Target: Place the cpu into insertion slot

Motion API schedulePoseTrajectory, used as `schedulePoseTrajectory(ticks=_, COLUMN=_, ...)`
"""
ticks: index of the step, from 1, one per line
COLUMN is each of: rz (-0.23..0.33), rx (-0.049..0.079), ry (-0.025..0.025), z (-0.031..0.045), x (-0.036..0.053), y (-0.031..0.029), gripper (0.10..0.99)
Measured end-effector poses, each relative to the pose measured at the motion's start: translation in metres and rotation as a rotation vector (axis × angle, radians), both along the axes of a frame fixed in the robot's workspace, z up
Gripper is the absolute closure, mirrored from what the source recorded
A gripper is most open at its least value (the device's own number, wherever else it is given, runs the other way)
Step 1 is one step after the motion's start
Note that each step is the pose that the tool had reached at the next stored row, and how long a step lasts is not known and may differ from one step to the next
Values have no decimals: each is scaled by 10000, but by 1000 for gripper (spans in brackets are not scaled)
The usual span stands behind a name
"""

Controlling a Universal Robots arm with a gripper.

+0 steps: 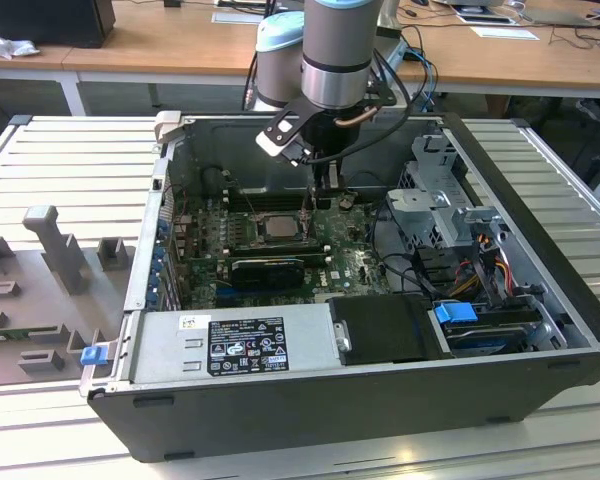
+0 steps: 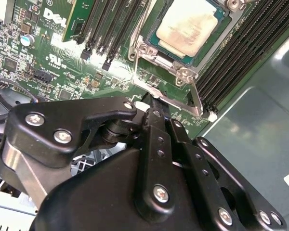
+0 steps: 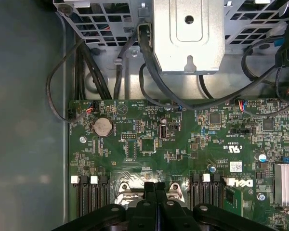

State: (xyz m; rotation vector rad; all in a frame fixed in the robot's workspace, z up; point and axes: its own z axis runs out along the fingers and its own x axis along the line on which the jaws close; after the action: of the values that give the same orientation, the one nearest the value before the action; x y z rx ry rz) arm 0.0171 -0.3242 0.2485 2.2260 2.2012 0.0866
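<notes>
The cpu [image 2: 189, 23], a pale silver square chip, lies inside the shiny metal frame of the insertion slot [image 2: 160, 49] on the green motherboard; both also show in the exterior view, cpu [image 1: 277, 226] and insertion slot [image 1: 250, 229]. My gripper [image 2: 155, 103] is shut, its black fingers pressed together with nothing seen between them. Its tips hover just off the slot's edge, close to the thin lever [image 2: 197, 98]. In the first wrist view the gripper [image 3: 155, 186] points down at the slot's frame [image 3: 121, 193]. From the exterior view the gripper [image 1: 325, 203] hangs inside the open case, toward the view's right of the cpu.
Long black memory slots [image 2: 241, 53] flank the socket. A black expansion card [image 1: 268, 268] lies nearer the camera, then the power-supply box [image 1: 235, 345]. A metal drive cage [image 1: 435, 200] and cables [image 3: 135, 62] crowd the exterior view's right. Grey fixtures [image 1: 55, 250] stand outside the case.
</notes>
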Motion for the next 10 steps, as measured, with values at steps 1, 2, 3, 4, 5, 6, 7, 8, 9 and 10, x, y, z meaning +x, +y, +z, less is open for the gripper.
schedulePoseTrajectory(ticks=1, rz=0, rx=0, ry=0, z=0, x=-2, y=0, gripper=980)
schedulePoseTrajectory(ticks=2, rz=-1, rx=0, ry=0, z=0, x=-5, y=0, gripper=980)
schedulePoseTrajectory(ticks=3, rz=-1, rx=0, ry=0, z=0, x=-7, y=0, gripper=980)
schedulePoseTrajectory(ticks=4, rz=-1, rx=0, ry=0, z=0, x=-9, y=0, gripper=980)
schedulePoseTrajectory(ticks=5, rz=-1, rx=1, ry=0, z=0, x=-11, y=0, gripper=980)
schedulePoseTrajectory(ticks=6, rz=-1, rx=0, ry=0, z=0, x=-14, y=0, gripper=980)
schedulePoseTrajectory(ticks=7, rz=-1, rx=0, ry=0, z=0, x=-16, y=0, gripper=980)
schedulePoseTrajectory(ticks=8, rz=0, rx=0, ry=0, z=0, x=-18, y=0, gripper=980)
schedulePoseTrajectory(ticks=9, rz=0, rx=0, ry=0, z=0, x=-19, y=0, gripper=980)
schedulePoseTrajectory(ticks=10, rz=-1, rx=1, ry=0, z=0, x=-22, y=0, gripper=980)
